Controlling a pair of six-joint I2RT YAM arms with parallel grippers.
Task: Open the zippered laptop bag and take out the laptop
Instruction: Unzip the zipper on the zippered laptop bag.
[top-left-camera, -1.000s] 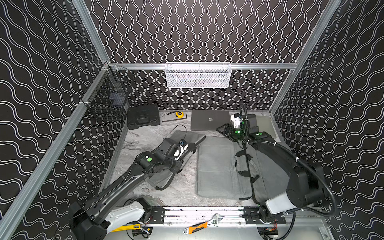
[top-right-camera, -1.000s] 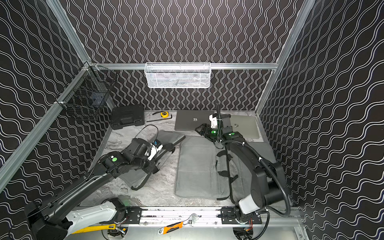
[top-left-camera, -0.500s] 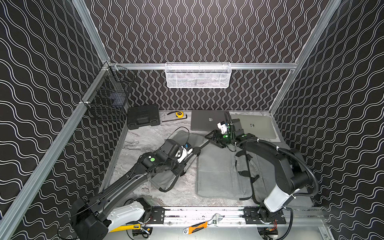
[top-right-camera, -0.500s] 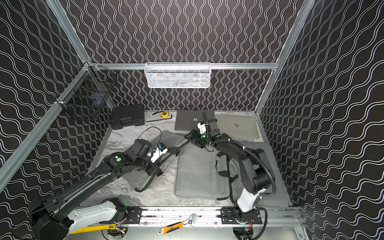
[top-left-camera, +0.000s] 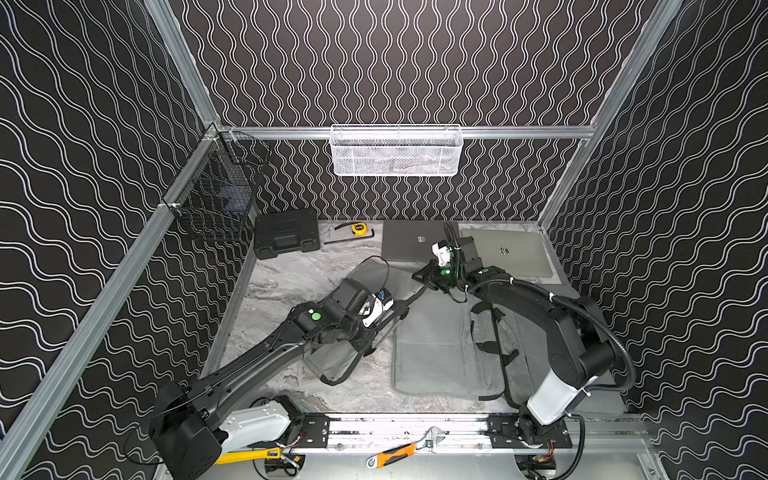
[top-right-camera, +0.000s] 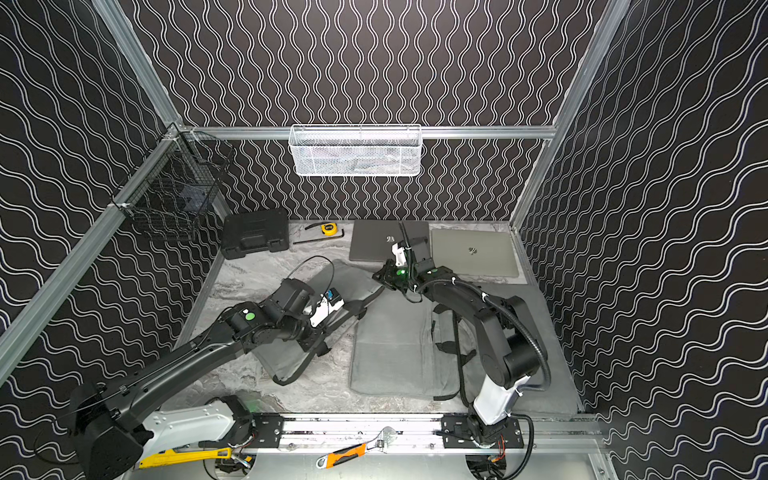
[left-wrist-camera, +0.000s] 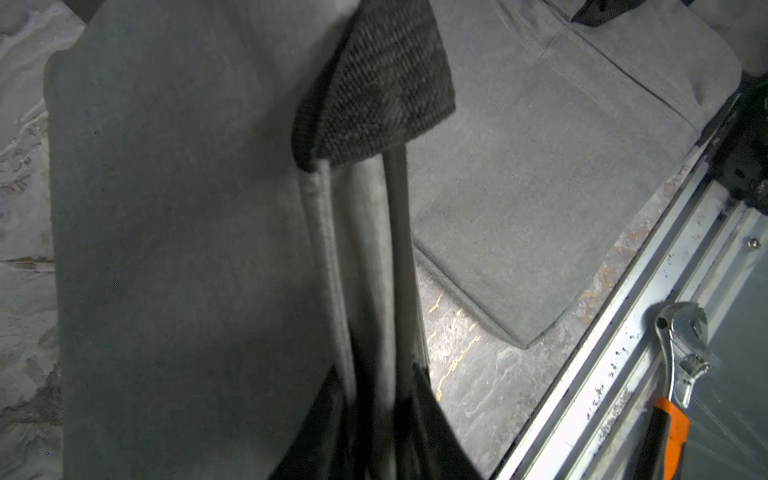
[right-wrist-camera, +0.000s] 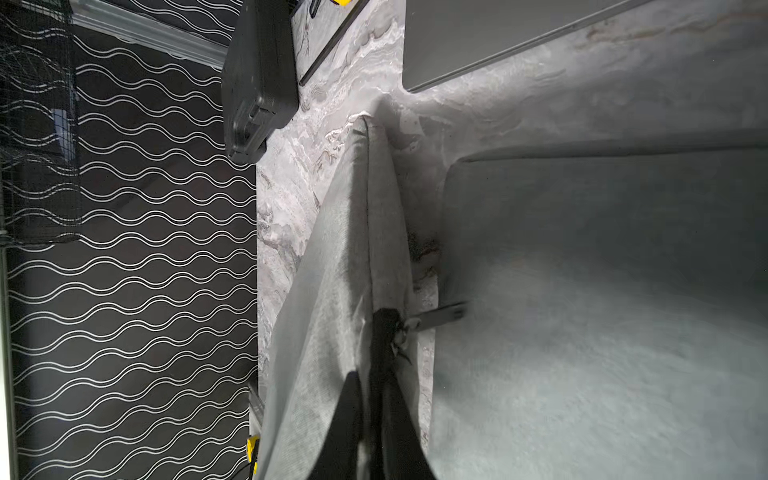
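- right gripper (top-left-camera: 417, 277): jaws closed, pinching the top edge of the grey laptop bag (top-left-camera: 388, 282) right at the black end of its zipper
- metal zipper pull (right-wrist-camera: 440, 316) sticks out sideways just past the right fingertips, pointing at the second bag (top-left-camera: 436, 345)
- left gripper (top-left-camera: 400, 311): fingers (left-wrist-camera: 440, 436) straddle the stitched side edge of the same laptop bag with a narrow gap. The wrist view is blurred there, so I can't tell if they clamp it or just sit around it
- laptop bag spans between the two grippers. The pinched edge stands up off the marble table (top-left-camera: 291, 282) like a ridge, and the rest lies under the left wrist
- black woven patch (left-wrist-camera: 374, 83) on the laptop bag, just ahead of the left fingers
- can't tell how far the zipper is run, or what's inside the bag
- second bag lies flat on the table, just beside the left fingertips and under the right gripper's reach
- dark grey laptop (top-left-camera: 415, 245) lies closed just behind the right gripper. Silver laptop (top-left-camera: 507, 251) sits next to it, further toward the right arm's side
- black tool case (top-left-camera: 286, 232), yellow tape measure (top-left-camera: 358, 227) and hex key (top-left-camera: 349, 239) sit well away from the left gripper, at the back wall
- adjustable wrench (left-wrist-camera: 681, 353) with an orange handle lies on the front rail, well in front of both grippers
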